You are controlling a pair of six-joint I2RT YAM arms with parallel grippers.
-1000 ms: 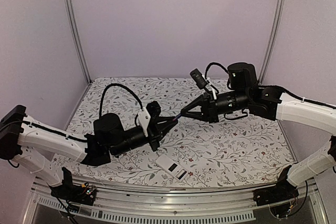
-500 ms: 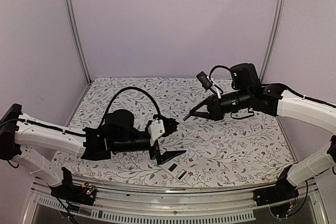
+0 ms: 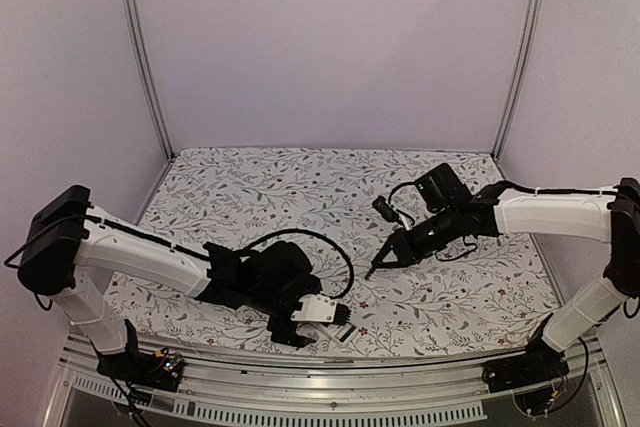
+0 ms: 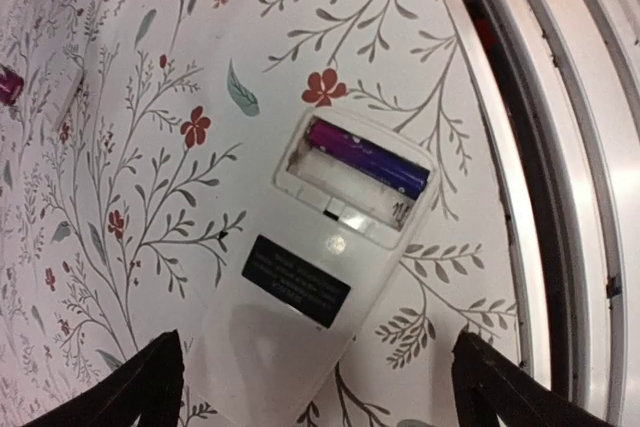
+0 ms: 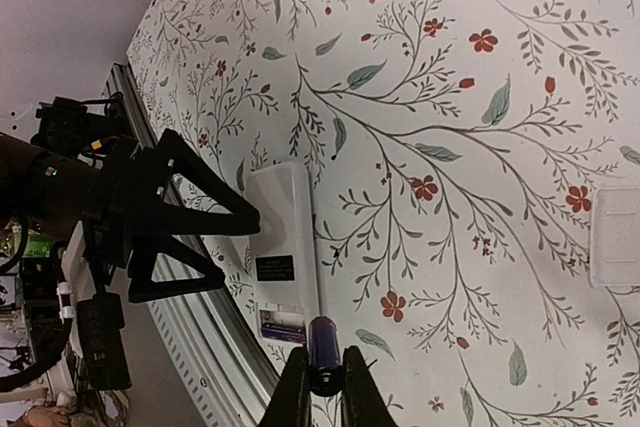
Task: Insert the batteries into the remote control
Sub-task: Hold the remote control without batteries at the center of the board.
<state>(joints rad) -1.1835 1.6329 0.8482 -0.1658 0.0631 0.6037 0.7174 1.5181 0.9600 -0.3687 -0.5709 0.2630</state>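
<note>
The remote control (image 4: 330, 237) is laid with its white back up on the flowered surface (image 3: 450, 297), close to the near edge and beside the metal rail (image 4: 560, 197). Its battery compartment is uncovered. One purple battery (image 4: 368, 159) is seen lying in the slot farther from the dark label (image 4: 295, 280), and the bare white floor of the nearer slot is shown.

The left tool (image 4: 318, 382) is held low over the remote control. Its fingers (image 4: 140, 387) are spread wide, one at each side of the body and apart from it.

The right tool (image 5: 322, 392) is pressed together on the second battery (image 5: 322, 335), which is pinched by one end and pointed forward from the fingertips. This tool is held above the surface, apart from the remote control. A small white flat piece (image 5: 615, 237) is lying on the surface farther away.
</note>
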